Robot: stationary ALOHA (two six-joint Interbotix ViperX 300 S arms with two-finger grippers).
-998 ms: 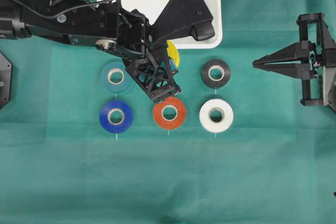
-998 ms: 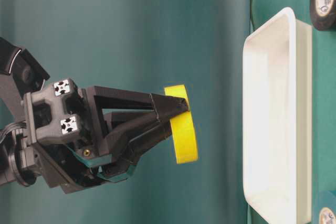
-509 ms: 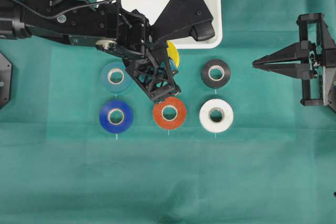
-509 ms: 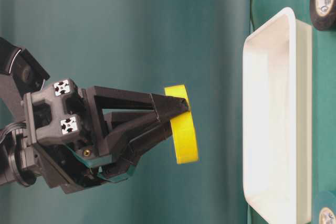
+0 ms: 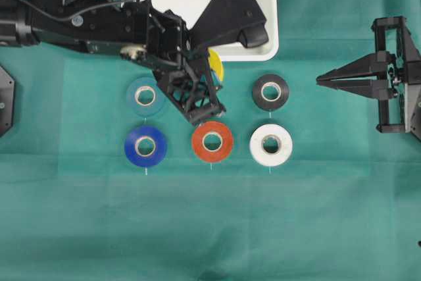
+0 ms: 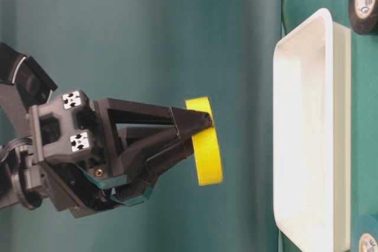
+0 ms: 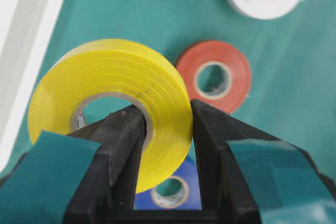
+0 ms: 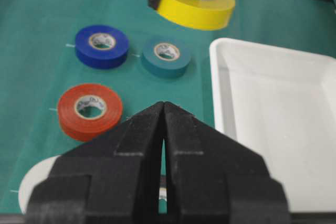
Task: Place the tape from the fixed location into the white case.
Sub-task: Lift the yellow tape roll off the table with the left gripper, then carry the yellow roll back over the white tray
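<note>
The yellow tape point(image 7: 121, 72) hangs in the air, held roughly flat by my left gripper point(image 7: 165, 111). One finger is inside the core and the other is on the outer face. In the overhead view the tape point(image 5: 217, 65) shows just below the near rim of the white case point(image 5: 260, 55), mostly hidden by the arm. From table level the tape point(image 6: 208, 146) is well above the cloth, higher than the case point(image 6: 307, 134). My right gripper point(image 5: 318, 80) rests shut at the right, holding nothing.
Five rolls lie flat on the green cloth: teal point(image 5: 145, 95), blue point(image 5: 145, 146), orange-red point(image 5: 212, 141), white point(image 5: 270, 144) and black point(image 5: 270, 91). The left arm's body covers part of the case.
My left gripper, with the yellow tape in it, is only just starting to move. The right arm has not moved.
</note>
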